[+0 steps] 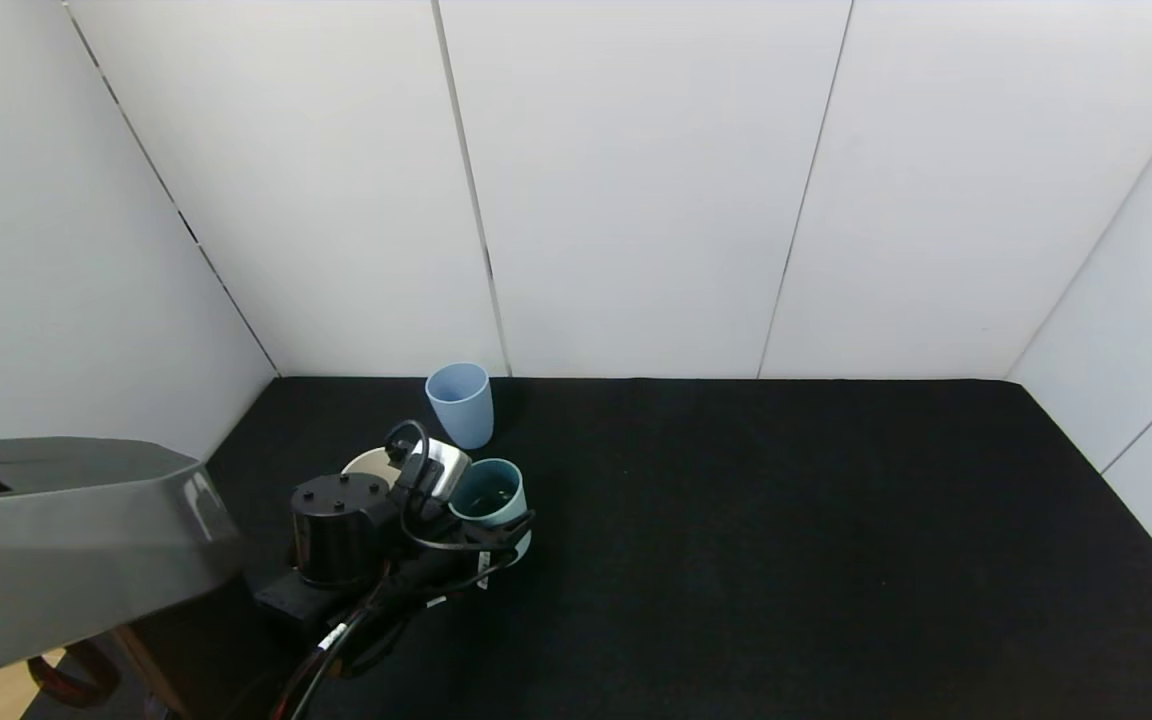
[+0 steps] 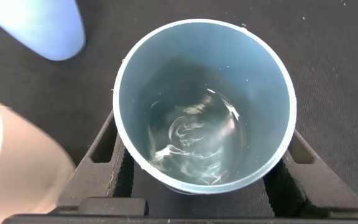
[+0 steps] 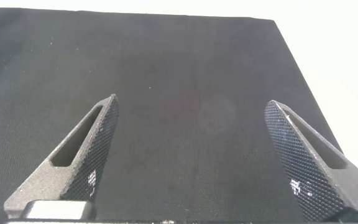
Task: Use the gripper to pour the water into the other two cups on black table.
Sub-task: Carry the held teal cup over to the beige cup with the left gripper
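Left gripper [image 2: 204, 168] fingers clamped on the teal water cup [image 2: 204, 102], held just beside the cream cup [image 1: 368, 464] with the light blue cup [image 1: 460, 402] behind on the black surface [image 1: 786, 540]; needed a slow tilt over cream's rim; right gripper [image 3: 194, 155] fingers apart, idle.

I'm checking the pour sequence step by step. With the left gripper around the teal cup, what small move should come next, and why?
Probably lift the teal cup straight up, kept level. The left gripper brackets it with a finger on each side, water still sits inside, and the beige cup and blue cup stand close beside it.
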Tool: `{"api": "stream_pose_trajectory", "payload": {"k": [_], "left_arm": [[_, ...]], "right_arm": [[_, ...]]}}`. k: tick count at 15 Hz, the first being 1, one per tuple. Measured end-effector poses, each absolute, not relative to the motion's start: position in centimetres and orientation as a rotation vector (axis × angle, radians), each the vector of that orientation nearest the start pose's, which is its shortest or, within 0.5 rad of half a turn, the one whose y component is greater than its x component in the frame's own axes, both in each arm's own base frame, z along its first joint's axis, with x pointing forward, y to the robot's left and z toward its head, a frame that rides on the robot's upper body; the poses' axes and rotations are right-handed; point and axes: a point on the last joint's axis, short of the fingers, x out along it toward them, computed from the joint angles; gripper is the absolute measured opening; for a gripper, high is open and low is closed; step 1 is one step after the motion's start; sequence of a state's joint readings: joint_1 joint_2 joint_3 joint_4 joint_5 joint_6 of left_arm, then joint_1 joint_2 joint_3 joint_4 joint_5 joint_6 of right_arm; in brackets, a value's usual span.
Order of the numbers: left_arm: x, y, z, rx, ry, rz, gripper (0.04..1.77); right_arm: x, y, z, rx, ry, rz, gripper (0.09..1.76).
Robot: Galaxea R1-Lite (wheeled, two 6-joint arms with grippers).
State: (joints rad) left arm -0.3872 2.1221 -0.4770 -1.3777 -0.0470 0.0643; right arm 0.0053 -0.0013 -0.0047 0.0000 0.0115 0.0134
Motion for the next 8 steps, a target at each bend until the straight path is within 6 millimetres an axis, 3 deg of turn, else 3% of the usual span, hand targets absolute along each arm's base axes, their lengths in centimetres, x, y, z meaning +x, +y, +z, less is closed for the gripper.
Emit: {"api": "stream_pose_trajectory", "payload": {"k": [8], "left_arm": [[29.6,-9.1,13.8,0.099,0.267,-0.393,1.16]], "right_arm": [[-2.3,0.0,7.7,0.014,-0.006,0.017,1.71]]}}
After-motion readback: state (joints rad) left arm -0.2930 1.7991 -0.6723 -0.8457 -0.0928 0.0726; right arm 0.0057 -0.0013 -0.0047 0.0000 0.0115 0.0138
